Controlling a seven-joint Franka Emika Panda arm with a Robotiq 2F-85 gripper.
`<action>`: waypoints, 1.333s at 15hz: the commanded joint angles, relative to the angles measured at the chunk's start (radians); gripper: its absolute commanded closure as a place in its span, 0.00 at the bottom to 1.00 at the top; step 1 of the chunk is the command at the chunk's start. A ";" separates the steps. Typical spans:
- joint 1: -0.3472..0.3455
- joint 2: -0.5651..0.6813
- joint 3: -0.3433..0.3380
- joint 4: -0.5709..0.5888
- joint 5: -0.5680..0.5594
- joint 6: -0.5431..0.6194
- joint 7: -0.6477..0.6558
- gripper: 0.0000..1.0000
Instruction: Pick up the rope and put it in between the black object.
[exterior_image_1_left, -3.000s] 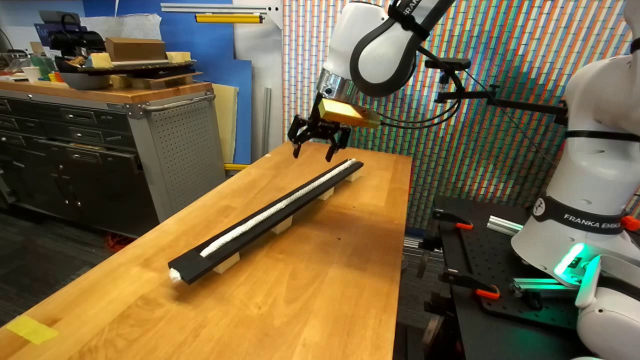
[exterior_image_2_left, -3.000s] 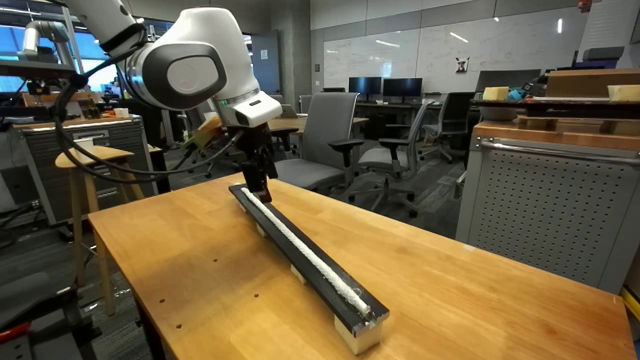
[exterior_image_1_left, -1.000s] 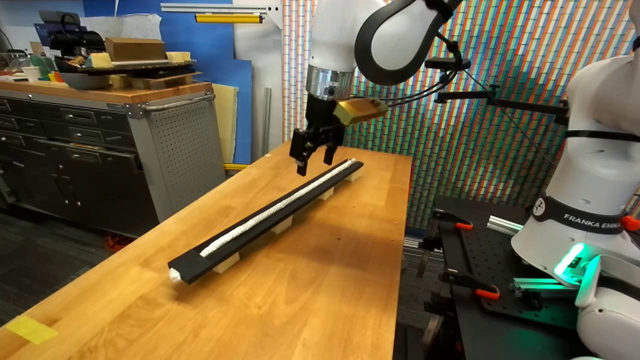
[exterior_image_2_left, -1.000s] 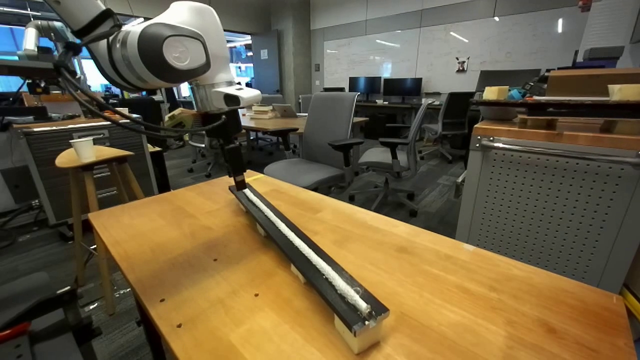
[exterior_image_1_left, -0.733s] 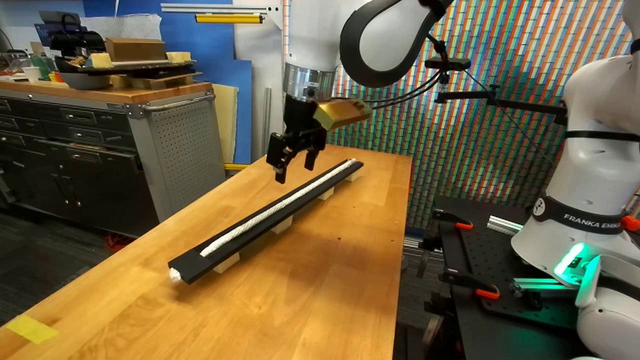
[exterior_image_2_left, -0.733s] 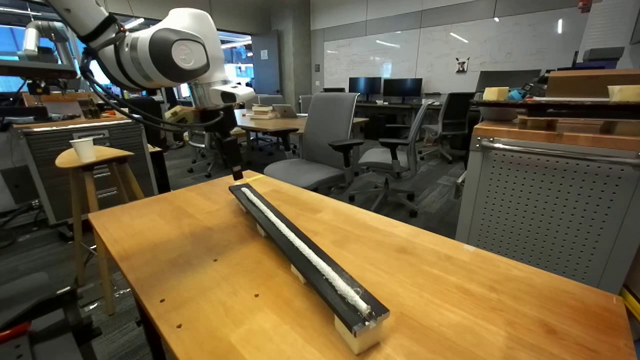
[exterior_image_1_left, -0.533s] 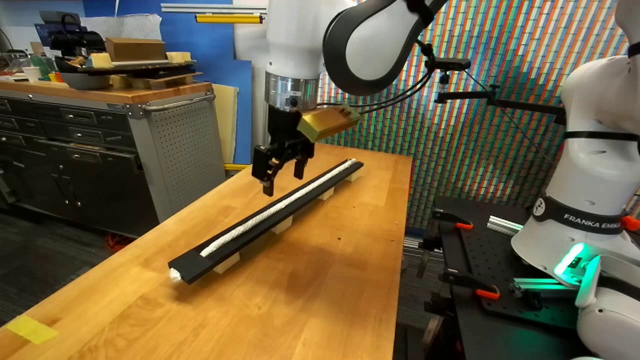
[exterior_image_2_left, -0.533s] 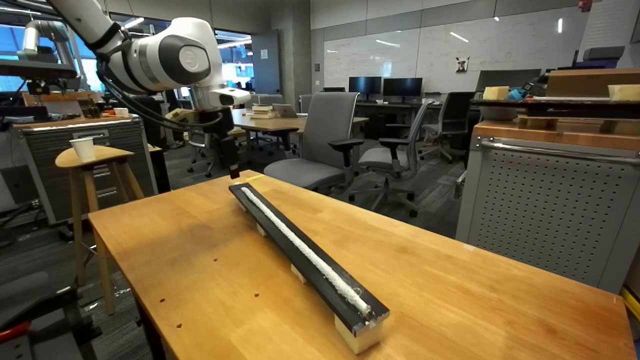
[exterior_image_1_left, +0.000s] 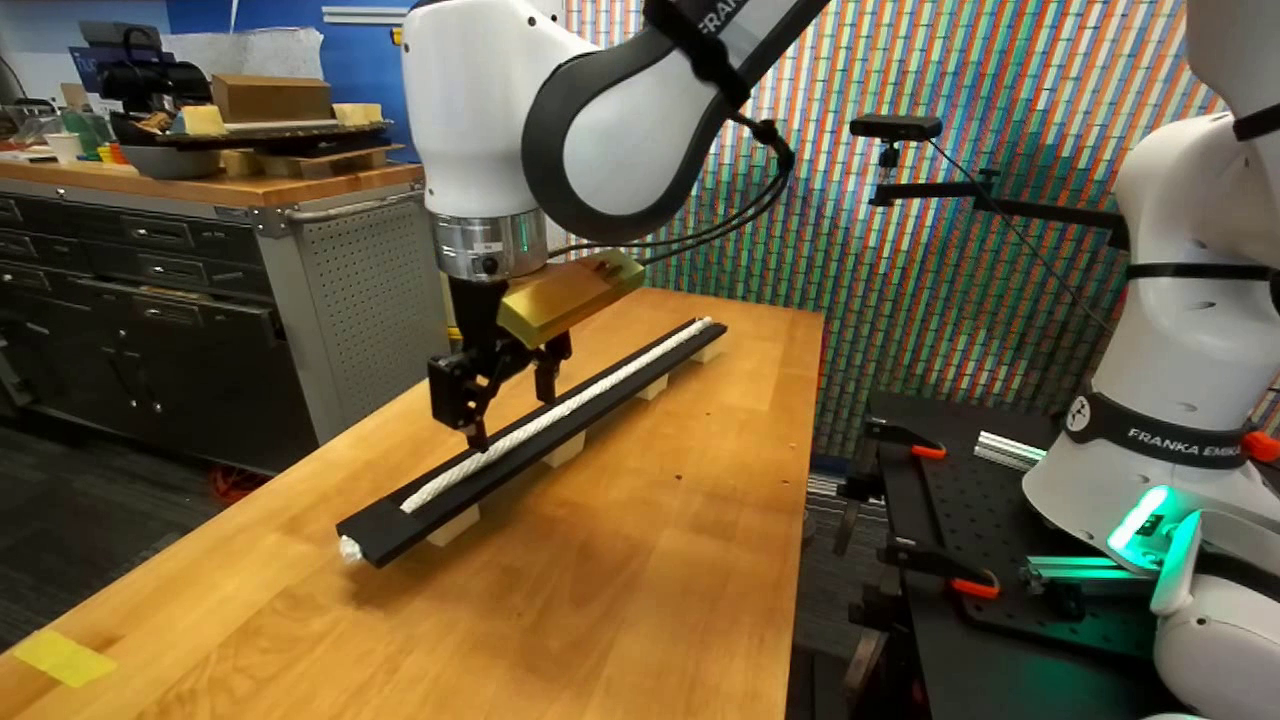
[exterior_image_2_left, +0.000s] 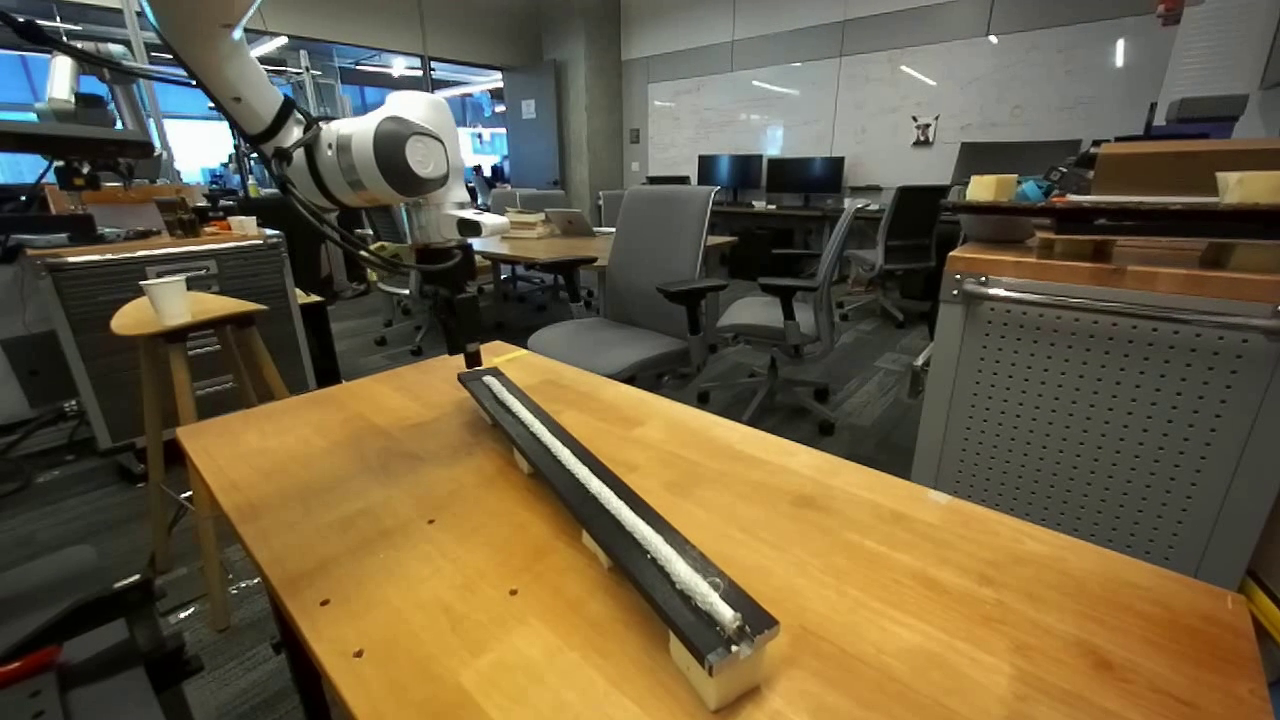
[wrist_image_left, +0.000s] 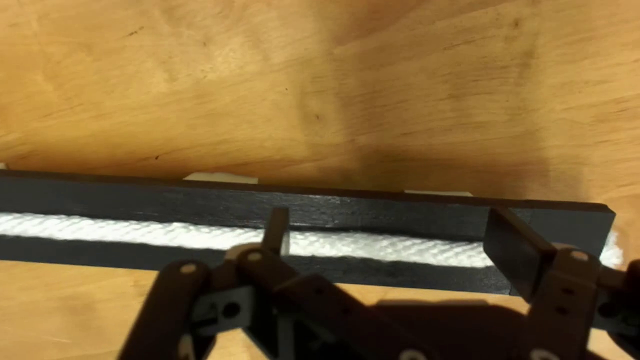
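As blocks (exterior_image_2_left: 716, 683) prop black track (wrist_image_left: 350, 211), chairs (exterior_image_2_left: 662, 240), stool (exterior_image_2_left: 232, 309).

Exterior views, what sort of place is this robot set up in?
Probably a robotics lab with office space, judging by the Franka Emika robot arm, the gray office chairs and the wall whiteboard.

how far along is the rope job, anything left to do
Looks done: the rope lies lengthwise between the two sides of the black object in all three views. In hand: nothing is gripped; the gripper stands open over the rope near one end. Left: probably only a press on the rope or a move clear; whether it is fully seated along its whole length, I cannot tell.
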 joint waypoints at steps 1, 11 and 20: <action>0.023 0.107 -0.016 0.192 0.021 -0.105 0.001 0.00; 0.051 0.256 0.002 0.436 0.106 -0.181 0.000 0.08; 0.079 0.300 -0.031 0.478 0.112 -0.138 0.138 0.85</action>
